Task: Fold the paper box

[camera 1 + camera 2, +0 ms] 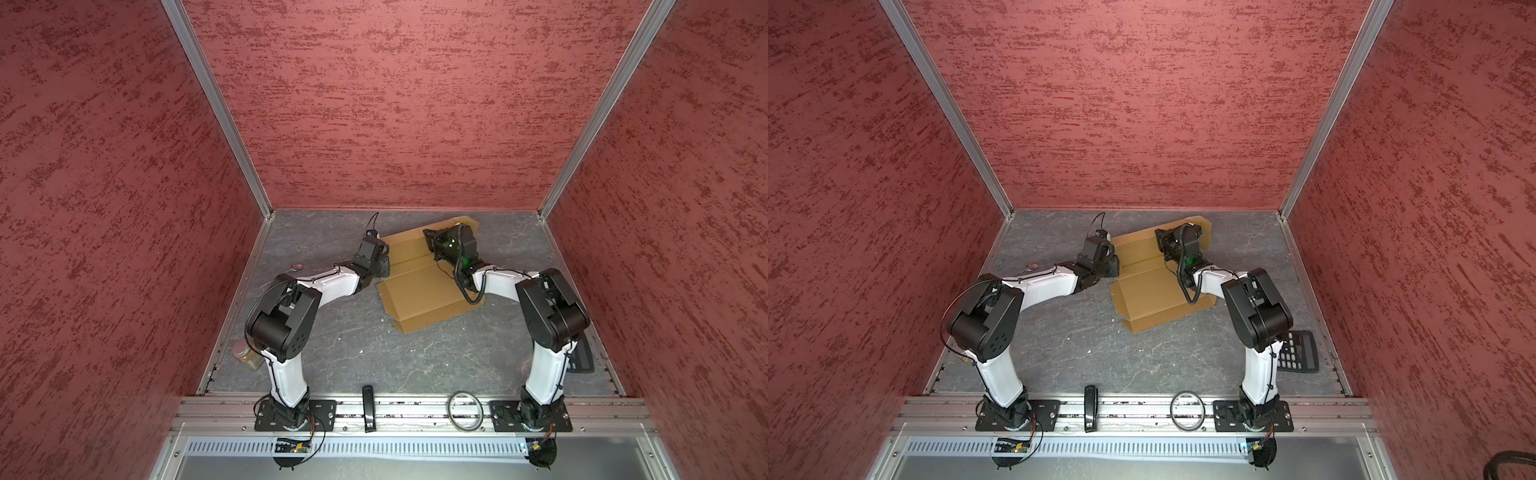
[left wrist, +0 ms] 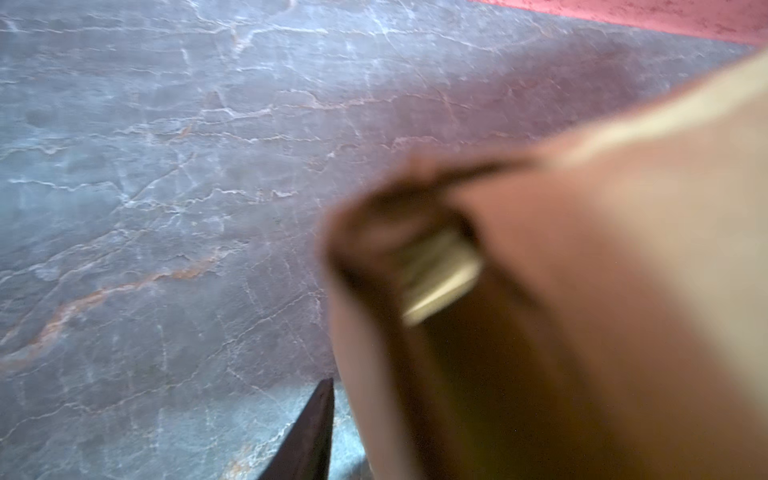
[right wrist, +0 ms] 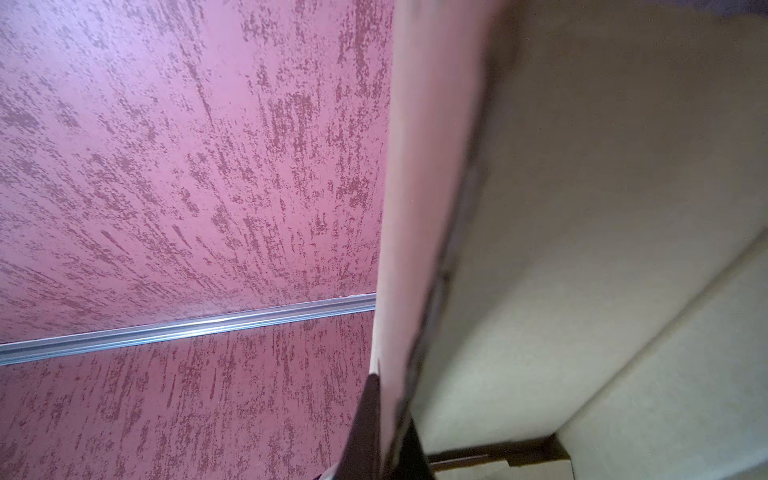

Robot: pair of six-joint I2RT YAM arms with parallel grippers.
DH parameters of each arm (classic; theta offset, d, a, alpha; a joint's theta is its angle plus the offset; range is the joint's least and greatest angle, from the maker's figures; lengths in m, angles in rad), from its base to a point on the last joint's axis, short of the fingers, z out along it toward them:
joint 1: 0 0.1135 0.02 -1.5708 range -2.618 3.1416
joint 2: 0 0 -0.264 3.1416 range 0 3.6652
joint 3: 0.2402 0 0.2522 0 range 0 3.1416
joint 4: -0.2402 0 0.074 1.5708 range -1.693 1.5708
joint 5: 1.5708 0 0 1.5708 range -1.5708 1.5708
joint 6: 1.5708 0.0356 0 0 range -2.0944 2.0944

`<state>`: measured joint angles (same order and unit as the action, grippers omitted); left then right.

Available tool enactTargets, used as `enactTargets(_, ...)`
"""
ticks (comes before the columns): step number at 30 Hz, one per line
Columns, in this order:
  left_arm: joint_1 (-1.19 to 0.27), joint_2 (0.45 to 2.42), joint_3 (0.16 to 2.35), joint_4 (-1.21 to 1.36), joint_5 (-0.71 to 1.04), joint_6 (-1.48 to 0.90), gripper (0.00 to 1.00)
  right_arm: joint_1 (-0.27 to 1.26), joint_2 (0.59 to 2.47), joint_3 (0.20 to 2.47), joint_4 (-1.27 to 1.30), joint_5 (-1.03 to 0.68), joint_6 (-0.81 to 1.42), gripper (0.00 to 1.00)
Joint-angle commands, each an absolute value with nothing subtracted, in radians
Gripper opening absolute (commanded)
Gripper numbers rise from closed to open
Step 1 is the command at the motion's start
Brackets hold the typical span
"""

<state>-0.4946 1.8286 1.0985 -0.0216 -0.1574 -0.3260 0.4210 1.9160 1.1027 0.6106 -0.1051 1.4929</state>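
1. The paper box (image 1: 419, 291) is an unfolded brown cardboard sheet lying mostly flat on the far middle of the grey marbled table (image 1: 353, 353), between the two arms. Creases cross it, and the flap (image 1: 471, 224) at its far right end is raised off the table.
2. The right gripper (image 3: 388, 432) is clamped on that flap. In the right wrist view the cardboard edge runs between its two dark fingers (image 3: 365, 415).
3. The left gripper (image 1: 384, 266) sits at the sheet's left edge. The left wrist view is blurred. One dark finger (image 2: 309, 432) shows just beside a lifted piece of cardboard, and the jaws are still apart, closing.
4. Well apart from the box, a calculator (image 1: 1298, 351) lies by the right arm. A jar (image 1: 245, 353) stands by the left wall, and a ring (image 1: 465, 411) rests on the front rail (image 1: 415, 405).
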Motion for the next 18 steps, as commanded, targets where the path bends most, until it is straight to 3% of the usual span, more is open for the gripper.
enactTargets(1, -0.509, 1.849, 1.121, -0.012, -0.222, -0.346, 0.34, 0.429, 1.902, 1.079, 0.601, -0.109, 1.532, 0.04)
enactTargets(7, -0.520, 1.859, 1.137, -0.021, -0.256, -0.350, 0.24, 0.429, 1.898, 1.072, 0.606, -0.113, 1.534, 0.05)
enactTargets(18, -0.520, 1.850, 1.126, -0.024, -0.275, -0.351, 0.13, 0.429, 1.878, 1.050, 0.620, -0.109, 1.537, 0.17)
